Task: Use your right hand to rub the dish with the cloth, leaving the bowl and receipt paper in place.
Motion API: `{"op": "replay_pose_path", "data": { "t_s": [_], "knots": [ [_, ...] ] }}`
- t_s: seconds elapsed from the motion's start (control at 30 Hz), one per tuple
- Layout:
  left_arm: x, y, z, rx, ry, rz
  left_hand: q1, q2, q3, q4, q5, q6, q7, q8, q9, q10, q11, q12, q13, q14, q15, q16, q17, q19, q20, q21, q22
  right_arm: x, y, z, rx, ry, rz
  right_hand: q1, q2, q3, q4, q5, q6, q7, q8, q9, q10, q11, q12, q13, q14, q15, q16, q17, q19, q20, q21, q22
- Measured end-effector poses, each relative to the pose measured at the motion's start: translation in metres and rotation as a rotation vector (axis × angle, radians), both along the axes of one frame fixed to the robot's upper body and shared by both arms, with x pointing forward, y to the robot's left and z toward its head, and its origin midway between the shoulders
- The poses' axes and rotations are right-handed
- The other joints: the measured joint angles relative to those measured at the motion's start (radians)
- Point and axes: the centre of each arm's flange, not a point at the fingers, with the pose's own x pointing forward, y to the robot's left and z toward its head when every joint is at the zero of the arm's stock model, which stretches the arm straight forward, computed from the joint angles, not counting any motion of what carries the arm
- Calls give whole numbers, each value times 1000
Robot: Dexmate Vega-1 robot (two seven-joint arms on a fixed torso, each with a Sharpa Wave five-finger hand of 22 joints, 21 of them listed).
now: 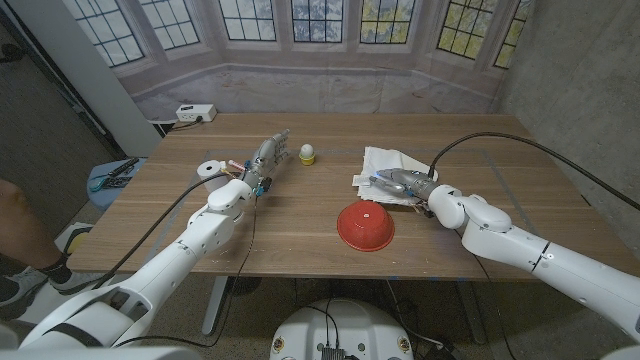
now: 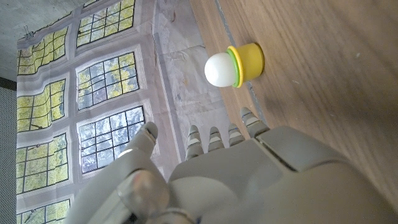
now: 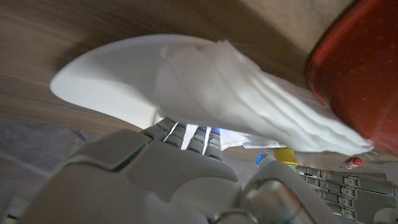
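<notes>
A white cloth [image 1: 388,161] lies crumpled at the table's middle right, on a white dish [image 3: 106,78]. My right hand [image 1: 406,183] is on the cloth's near edge, fingers pointing left and open. An upturned red bowl [image 1: 365,225] stands just in front and to the left of that hand, and in the right wrist view the bowl [image 3: 364,62] sits close beside the dish. A white roll of receipt paper [image 1: 209,168] lies at the left. My left hand [image 1: 262,163] stays beside it, fingers stretched out and apart, holding nothing.
A small yellow-and-white knob-like toy [image 1: 308,154] stands just beyond my left hand's fingertips [image 2: 235,65]. A white power strip [image 1: 195,113] lies at the far left corner. A person's leg [image 1: 20,215] is at the left edge.
</notes>
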Motion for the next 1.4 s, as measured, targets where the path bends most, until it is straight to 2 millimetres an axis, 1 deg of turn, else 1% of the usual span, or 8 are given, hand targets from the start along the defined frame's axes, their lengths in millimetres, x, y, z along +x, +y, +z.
{"op": "replay_pose_path", "data": {
  "t_s": [0.2, 0.43, 0.67, 0.8, 1.0, 1.17, 1.37, 1.4],
  "knots": [
    [1, -3, 2, 4, -1, -5, 0, 0, 0, 0, 0, 0, 0, 0, 0, 0, 0, 0, 0, 0, 0, 0, 0, 0, 0, 0, 0, 0, -10, -1, -6, 8, -22, 0, 0, 2, -2, 0, 0, 0, 0, 0, 0, 0, 0, -1, 6, -6, 0, 0, 0, 1, 2, 0],
    [3, -6, 3, 11, -2, -9, 0, 0, 0, 0, 0, 0, 0, 0, 0, 0, 0, 0, 0, 0, 0, 0, 0, 0, 0, 0, 0, 0, -22, -1, -16, 16, -52, 0, 0, 3, -3, 0, 0, 0, 5, 0, -2, -2, 0, -1, 6, -6, 0, 0, 0, 1, 3, 0],
    [4, -7, 3, 11, -1, -11, 0, 0, 0, 0, 0, 0, 0, 0, 0, 0, 0, 0, 0, 0, 0, 0, 0, 0, 0, 0, 0, 0, -33, 0, -21, 18, -80, 0, 0, 3, -3, 4, 0, 0, 5, 0, -3, -3, 0, 0, 6, -6, 0, 0, 0, 1, 6, 1],
    [4, -8, 3, 12, 1, -11, 0, 0, 0, 0, 0, 0, 0, 0, 0, 0, 0, 0, 0, 0, 0, 0, 0, 0, 0, 0, 0, 0, -39, 2, -23, 20, -98, 0, 0, 8, 3, 4, 0, 0, 5, 0, -3, -3, 0, 0, 6, -6, 0, 0, 1, 1, 6, 1],
    [4, -8, 3, 12, 2, -11, 0, 0, 0, 0, 0, 0, 0, 0, 0, 0, 0, 0, 0, 0, 0, 0, 0, 0, 0, 0, 0, 1, -46, 3, -25, 25, -117, 0, 0, 8, 3, 4, 0, 0, 5, 0, -3, -4, 0, 0, 6, -6, 0, 0, 4, -3, 6, 1],
    [4, -8, 2, 12, 6, -8, 0, 0, 0, 0, 0, 0, 0, 0, 0, 0, 0, 0, 0, 0, 0, 0, 0, 0, 0, 0, 0, 3, -58, 5, -31, 27, -149, 0, 0, 8, 3, 4, 0, 0, 5, 2, -4, -4, 0, 0, 6, -6, 0, 0, 4, -3, 6, 1],
    [4, -8, 2, 13, 8, -8, 0, 0, 0, 0, 0, 0, 0, 0, 0, 0, 0, 0, 0, 0, 0, 0, 0, 0, 0, 0, 0, 3, -59, 4, -33, 33, -154, 0, 0, 8, 3, 4, 0, 0, 5, 2, -1, -1, -1, -1, 8, -3, 0, 0, 8, 0, 6, 1],
    [4, -8, 2, 13, 8, -8, 0, 0, 0, 0, 0, 0, 0, 0, 0, 0, 0, 0, 0, 0, 0, 0, 0, 0, 0, 0, 0, 4, -65, 7, -39, 31, -167, 0, 0, 8, 3, 4, 0, 0, 5, 2, -1, -1, -1, -1, 11, -1, 0, 0, 8, 0, 6, 1]
  ]
}}
